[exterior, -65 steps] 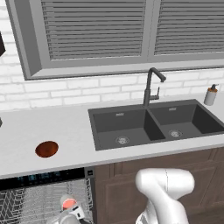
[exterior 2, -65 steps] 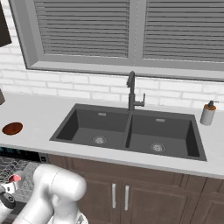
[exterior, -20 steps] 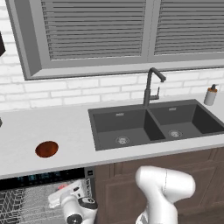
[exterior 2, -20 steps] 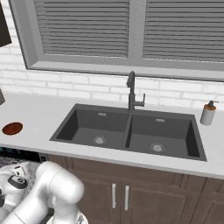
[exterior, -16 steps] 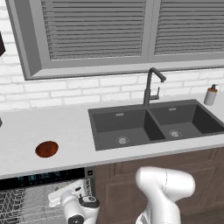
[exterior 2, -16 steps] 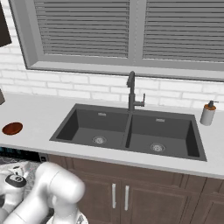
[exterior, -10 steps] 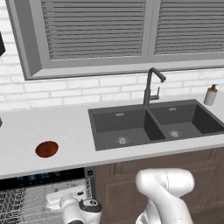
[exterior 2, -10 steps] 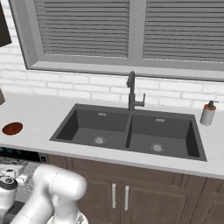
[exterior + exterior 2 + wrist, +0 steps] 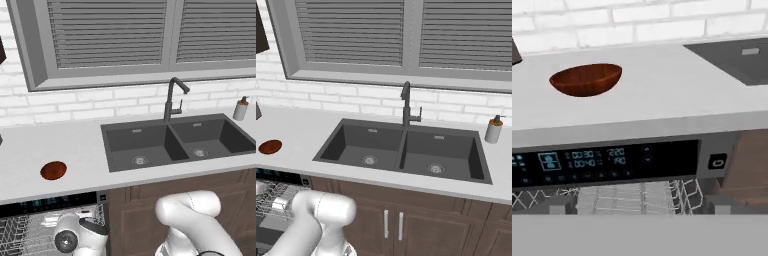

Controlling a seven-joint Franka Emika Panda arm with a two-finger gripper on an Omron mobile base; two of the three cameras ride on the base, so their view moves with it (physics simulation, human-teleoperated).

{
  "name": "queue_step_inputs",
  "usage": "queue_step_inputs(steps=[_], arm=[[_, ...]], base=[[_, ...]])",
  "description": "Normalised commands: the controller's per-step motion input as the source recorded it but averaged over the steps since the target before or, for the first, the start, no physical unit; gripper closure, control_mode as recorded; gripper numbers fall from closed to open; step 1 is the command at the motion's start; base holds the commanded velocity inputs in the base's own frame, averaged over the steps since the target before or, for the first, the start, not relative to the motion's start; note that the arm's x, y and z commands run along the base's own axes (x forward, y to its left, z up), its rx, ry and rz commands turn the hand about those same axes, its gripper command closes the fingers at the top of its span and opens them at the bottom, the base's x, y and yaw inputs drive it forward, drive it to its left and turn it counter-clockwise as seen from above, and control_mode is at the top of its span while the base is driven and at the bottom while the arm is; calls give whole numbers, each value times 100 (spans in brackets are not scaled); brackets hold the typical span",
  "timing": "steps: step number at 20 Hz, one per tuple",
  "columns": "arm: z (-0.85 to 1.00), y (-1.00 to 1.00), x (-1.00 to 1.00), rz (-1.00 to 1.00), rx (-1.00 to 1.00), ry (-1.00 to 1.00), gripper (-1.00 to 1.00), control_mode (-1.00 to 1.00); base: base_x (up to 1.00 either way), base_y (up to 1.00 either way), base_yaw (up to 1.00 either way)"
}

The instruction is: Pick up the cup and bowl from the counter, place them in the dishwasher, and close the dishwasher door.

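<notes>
The counter (image 9: pixel 662 85) is the biggest thing in front of the pincer: a pale slab that lies higher than the tips and runs away toward the brick wall. Its front edge crosses just over the pincer. Under this edge is the dishwasher (image 9: pixel 612 160), with its black strip of bluish lights directly ahead, and the grey rack (image 9: pixel 627 197) is just beyond the tips, so the hand stands low, at the open mouth of the machine. The sink (image 9: pixel 732 60) is further off, up and to the right.

The bowl (image 9: pixel 586 79) sits on the counter, above the pincer, a little to its left and set back from the edge. It is upright and has free counter all around it.

The pincer (image 9: pixel 639 206) is released: its two tips stand wide apart (only rack wire is between them) and it carries nothing.

I judge that the step in hand is to go for the bowl. To do it well, the hand should first rise straight up until the tips are clearly over the counter edge, and only then move forward and left. A diagonal path risks a knock against the slab or the lighted strip. The bowl is shallow with a rounded wall, so a squeeze across its outside will probably slip. It seems better to come down from above and close on the rim, one finger inside and one outside. Keep the jaws wide until the rim is between them.
</notes>
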Motion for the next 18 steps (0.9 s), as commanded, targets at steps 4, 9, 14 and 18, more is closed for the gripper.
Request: queue_step_inputs(steps=[4,9,14,18], arm=[[43,-1,2,-3,-7,16,-100,-100],[31,1,4,4,-9,2,-100,-100],[17,0,35,23,0,0,-100,-100],[8,10,58,30,-1,17,-100,-100]], base=[[0,0,0],[0,0,0],[0,0,0],[0,0,0]])
